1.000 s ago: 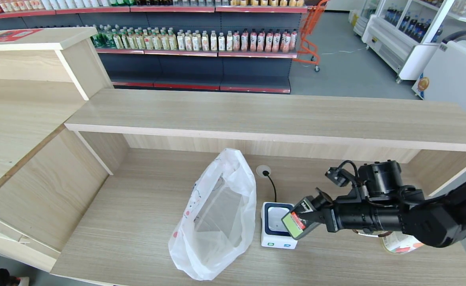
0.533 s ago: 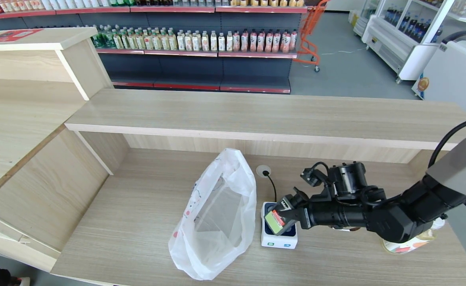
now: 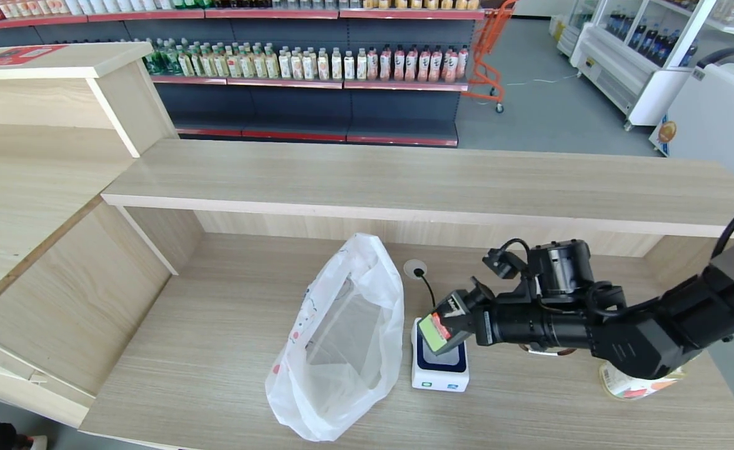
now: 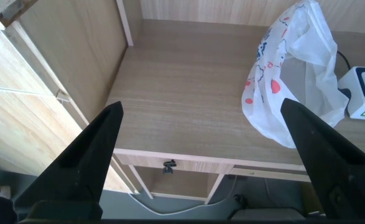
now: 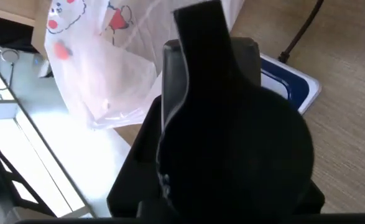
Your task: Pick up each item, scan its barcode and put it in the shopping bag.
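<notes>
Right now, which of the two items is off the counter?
The small green pack, gripped by the right tool over the white scanner. The other, a round tub, stands on the counter, partly hidden by that arm.

Counter (image 3: 404, 181): light wood grain, with a raised top ledge above a lower work surface.
Beyond the counter: grey floor (image 3: 529, 119) and a dark shelving unit (image 3: 317, 106) with red edge strips, stocked with bottles (image 3: 304, 64).
Beyond the counter's right end: orange wheeled rack (image 3: 489, 56) and white glass-door chillers (image 3: 611, 75).
Left of the counter: taller wooden side unit (image 3: 48, 59).
</notes>
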Available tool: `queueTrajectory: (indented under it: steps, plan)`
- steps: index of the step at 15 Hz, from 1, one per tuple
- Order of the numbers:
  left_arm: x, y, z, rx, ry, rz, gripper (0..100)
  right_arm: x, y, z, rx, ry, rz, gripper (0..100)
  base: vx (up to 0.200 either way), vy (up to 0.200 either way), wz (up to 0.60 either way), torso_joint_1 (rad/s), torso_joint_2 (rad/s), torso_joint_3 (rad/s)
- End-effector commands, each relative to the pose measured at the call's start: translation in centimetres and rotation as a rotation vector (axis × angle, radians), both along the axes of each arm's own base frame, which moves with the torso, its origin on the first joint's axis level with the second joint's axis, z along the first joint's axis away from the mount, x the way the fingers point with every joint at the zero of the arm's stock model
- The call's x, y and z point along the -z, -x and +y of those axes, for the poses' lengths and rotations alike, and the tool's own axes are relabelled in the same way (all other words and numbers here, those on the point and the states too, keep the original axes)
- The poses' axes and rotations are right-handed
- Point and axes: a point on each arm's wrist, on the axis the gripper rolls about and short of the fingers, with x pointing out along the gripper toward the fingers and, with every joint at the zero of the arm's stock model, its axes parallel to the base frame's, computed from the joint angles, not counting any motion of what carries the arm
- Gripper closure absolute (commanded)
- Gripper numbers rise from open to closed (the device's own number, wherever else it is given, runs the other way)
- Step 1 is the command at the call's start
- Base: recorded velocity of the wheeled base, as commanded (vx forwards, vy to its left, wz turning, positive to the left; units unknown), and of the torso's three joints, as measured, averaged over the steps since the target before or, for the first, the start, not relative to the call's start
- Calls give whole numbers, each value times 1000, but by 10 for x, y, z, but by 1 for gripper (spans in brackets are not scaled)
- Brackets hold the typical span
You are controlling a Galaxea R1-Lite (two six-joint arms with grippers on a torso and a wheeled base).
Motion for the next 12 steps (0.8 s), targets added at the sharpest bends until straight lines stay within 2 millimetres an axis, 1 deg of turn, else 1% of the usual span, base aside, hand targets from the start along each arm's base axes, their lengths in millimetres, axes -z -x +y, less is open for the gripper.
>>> queueTrajectory:
  steps: [1, 2, 4, 6, 9, 12]
  plan:
    - [0, 0, 0, 0, 1, -1, 0, -57, 33, -25, 37, -37, -171, 100, 0, 0, 0, 0, 0, 0]
    - [0, 0, 0, 0, 1, -1, 0, -68, 41, -36, 40, 30, -280, 100, 0, 0, 0, 0, 0, 0]
    - [0, 0, 0, 0, 1, -1, 0, -72, 56, -51, 41, 143, -390, 100, 0, 0, 0, 0, 0, 0]
    - [0, 0, 0, 0, 1, -1, 0, -65, 77, -58, 36, 167, -373, 100, 0, 0, 0, 0, 0, 0]
    - [0, 0, 0, 0, 1, -1, 0, -54, 99, -65, 32, 171, -328, 100, 0, 0, 0, 0, 0, 0]
    - [0, 0, 0, 0, -1, 1, 0, -53, 108, -66, 58, 109, -273, 100, 0, 0, 0, 0, 0, 0]
